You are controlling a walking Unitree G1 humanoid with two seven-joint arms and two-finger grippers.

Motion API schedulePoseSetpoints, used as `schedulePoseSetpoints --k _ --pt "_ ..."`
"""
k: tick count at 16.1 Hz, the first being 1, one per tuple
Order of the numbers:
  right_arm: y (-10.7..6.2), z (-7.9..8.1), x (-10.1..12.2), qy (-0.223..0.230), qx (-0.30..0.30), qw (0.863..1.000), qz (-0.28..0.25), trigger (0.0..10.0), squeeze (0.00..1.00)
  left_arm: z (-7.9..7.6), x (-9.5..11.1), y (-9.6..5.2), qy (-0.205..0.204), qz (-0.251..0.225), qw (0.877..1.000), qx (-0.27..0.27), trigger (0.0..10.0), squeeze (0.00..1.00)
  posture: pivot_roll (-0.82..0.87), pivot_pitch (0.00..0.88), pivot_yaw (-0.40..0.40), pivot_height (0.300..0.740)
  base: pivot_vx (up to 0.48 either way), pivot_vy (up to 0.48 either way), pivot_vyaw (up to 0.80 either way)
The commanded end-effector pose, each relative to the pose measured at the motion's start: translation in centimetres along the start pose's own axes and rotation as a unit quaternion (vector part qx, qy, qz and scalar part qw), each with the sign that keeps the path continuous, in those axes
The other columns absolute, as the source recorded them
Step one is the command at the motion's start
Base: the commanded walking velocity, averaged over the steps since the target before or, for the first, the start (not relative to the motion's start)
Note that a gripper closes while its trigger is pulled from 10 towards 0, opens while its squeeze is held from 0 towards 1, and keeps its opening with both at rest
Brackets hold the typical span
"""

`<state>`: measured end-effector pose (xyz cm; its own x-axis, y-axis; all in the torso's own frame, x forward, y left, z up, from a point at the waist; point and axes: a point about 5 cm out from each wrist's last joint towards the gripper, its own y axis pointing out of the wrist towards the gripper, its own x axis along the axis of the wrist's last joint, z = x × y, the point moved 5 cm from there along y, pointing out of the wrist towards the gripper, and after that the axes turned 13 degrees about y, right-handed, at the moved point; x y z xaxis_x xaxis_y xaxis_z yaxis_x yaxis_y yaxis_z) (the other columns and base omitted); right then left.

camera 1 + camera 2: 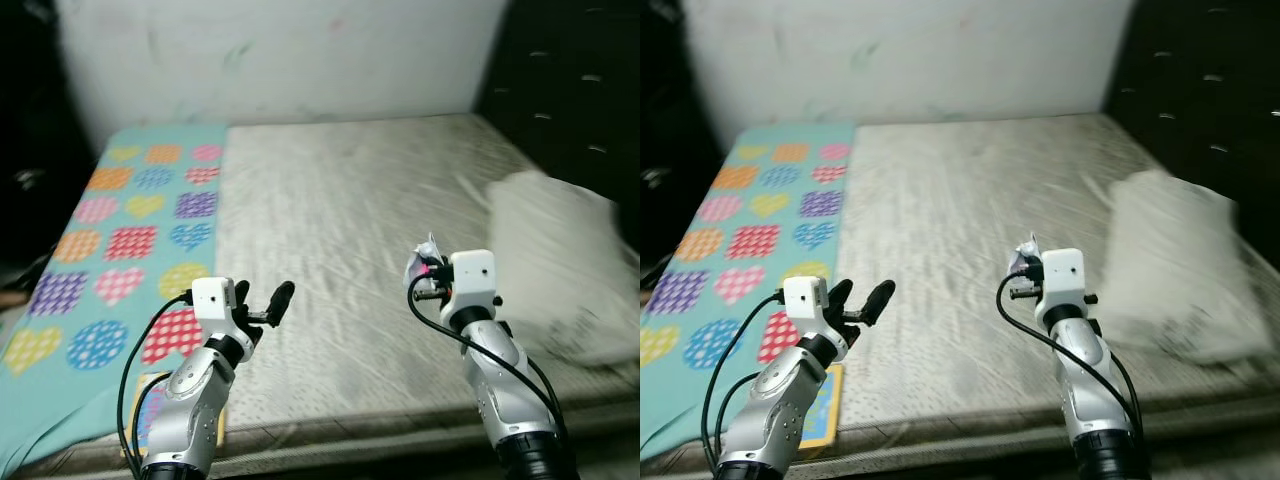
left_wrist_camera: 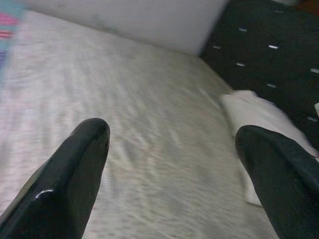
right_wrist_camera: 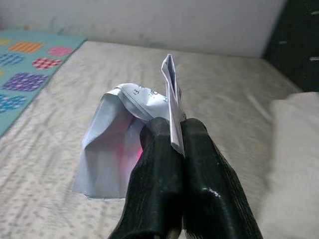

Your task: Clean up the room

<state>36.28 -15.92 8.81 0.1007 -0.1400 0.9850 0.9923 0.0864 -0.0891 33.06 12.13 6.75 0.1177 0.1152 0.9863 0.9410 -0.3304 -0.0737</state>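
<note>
My right gripper (image 3: 169, 129) is shut on a crumpled white and pink paper wrapper (image 3: 117, 144), held above the bare grey mattress (image 1: 350, 220). In the head view the wrapper (image 1: 424, 262) sticks up beside the right wrist near the mattress's front right. My left gripper (image 1: 262, 305) is open with nothing between its black fingers (image 2: 75, 169), raised over the front left of the mattress beside the teal blanket (image 1: 120, 230).
A white pillow (image 1: 555, 265) lies at the mattress's right edge, close to my right arm. The teal blanket with coloured hearts and circles covers the left strip. A small colourful card (image 1: 823, 405) lies at the front left edge. Dark furniture (image 1: 580, 90) stands at right.
</note>
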Motion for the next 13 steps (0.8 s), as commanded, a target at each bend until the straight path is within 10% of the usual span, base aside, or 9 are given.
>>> schedulePoseSetpoints --k 1,13 --pt "0.2 1.0 -0.1 0.001 0.014 1.000 0.002 10.0 0.00 0.7 0.6 -0.2 0.006 -0.007 1.000 0.011 10.0 0.00 -0.14 0.000 0.017 0.740 0.480 0.000 0.00" --pt "0.1 0.7 -0.4 -0.002 0.010 1.000 0.005 10.0 0.00 1.6 0.0 0.0 0.008 0.013 0.999 0.038 10.0 0.00 -0.14 0.000 0.019 0.740 0.027 0.141 0.00"
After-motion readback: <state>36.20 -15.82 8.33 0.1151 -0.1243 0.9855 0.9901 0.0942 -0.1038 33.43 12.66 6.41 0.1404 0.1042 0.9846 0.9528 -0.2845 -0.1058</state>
